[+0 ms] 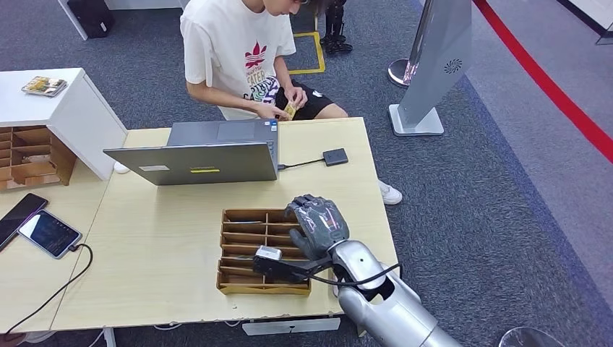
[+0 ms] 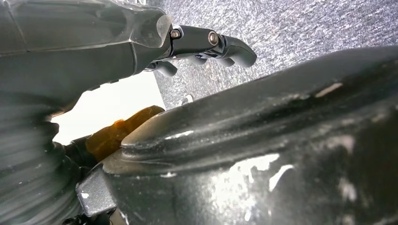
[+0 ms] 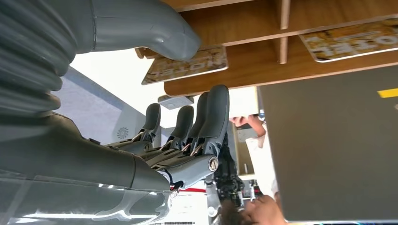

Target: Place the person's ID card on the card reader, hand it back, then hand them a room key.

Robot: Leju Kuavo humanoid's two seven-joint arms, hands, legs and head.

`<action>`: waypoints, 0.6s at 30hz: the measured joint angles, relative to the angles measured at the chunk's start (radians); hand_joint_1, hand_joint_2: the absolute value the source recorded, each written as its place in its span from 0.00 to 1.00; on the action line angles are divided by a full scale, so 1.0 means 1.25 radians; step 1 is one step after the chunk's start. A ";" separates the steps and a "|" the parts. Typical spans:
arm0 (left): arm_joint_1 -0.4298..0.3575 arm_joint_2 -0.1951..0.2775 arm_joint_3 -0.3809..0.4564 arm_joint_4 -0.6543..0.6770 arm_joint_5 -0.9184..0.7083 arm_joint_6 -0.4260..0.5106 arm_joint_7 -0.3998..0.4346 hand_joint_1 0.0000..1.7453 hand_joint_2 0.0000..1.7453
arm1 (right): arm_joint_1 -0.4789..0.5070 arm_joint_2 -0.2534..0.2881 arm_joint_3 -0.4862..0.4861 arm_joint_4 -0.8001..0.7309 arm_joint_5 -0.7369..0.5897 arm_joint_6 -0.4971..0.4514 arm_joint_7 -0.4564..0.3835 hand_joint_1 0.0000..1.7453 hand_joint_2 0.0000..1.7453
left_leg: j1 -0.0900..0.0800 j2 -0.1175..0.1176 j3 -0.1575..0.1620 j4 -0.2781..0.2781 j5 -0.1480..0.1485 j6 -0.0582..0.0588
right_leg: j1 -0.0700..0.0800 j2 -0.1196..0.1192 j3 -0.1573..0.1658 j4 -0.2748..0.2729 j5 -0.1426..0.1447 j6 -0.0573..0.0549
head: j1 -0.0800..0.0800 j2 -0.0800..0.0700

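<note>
Wooden tray (image 1: 238, 285) under the right hand (image 1: 318, 225), key cards inside

Right hand hovers released, fingers apart, thumb (image 3: 155, 33) just beside a room key card (image 3: 187, 65). Left hand (image 2: 206, 44) hangs open, grasping nothing I can see. Beyond it, the card reader (image 1: 335, 156) sits bare; farther off, the person (image 1: 242, 58) holds the ID card (image 1: 290, 110). The thin key could slip or jam against a divider.

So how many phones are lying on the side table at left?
2. One dark-screened phone at the far left edge, and one lit-screen phone just beside it, with a cable plugged in. Others could lie beyond the picture's edge.
</note>
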 joint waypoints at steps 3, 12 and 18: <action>0.000 0.000 0.000 0.000 -0.001 0.000 0.000 0.00 1.00 | 0.000 0.000 -0.005 0.006 0.002 0.000 0.001 0.51 1.00 | 0.000 0.000 0.000 0.000 0.000 0.000 | 0.000 0.000 0.000 0.000 0.000 0.000 | 0.000 0.000; -0.001 -0.001 0.000 0.000 -0.004 0.000 0.001 0.00 1.00 | -0.003 0.000 -0.018 0.018 0.011 -0.001 0.010 0.52 1.00 | 0.000 0.000 0.000 0.000 0.000 0.000 | 0.000 0.000 0.000 0.000 0.000 0.000 | 0.000 0.000; -0.001 -0.001 0.000 0.000 -0.004 0.000 0.001 0.00 1.00 | -0.004 0.000 -0.024 0.023 0.016 -0.001 0.012 0.58 1.00 | 0.000 0.000 0.000 0.000 0.000 0.000 | 0.000 0.000 0.000 0.000 0.000 0.000 | 0.000 0.000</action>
